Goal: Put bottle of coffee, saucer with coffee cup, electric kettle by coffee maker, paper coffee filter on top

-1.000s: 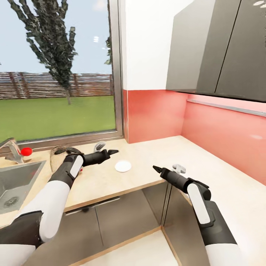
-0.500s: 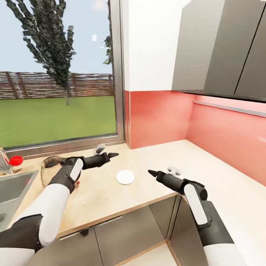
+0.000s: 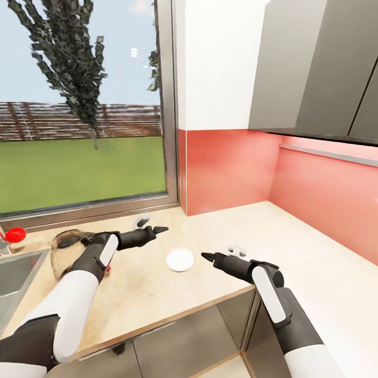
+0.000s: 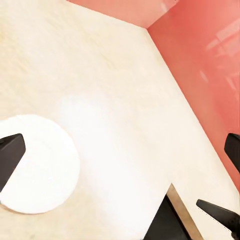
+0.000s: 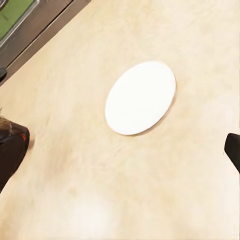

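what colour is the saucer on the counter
Plain white, no pattern. The saucer shows best in the right wrist view, lying flat on the light wood-grain countertop.

Bare kitchen countertop [image 3: 294, 231] at centre and right; only the saucer [image 3: 180, 259] lies at mid-frame.

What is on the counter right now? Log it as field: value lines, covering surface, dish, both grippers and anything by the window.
surface: kitchen countertop, light wood-grain, meeting a red backsplash
dish: saucer, flat and bare, nothing on it
left gripper: open, above the counter behind the saucer, holding nothing
right gripper: open, beside the saucer, not touching it
by window: sink at the far left with a red-knobbed tap
coffee cup: cannot confirm
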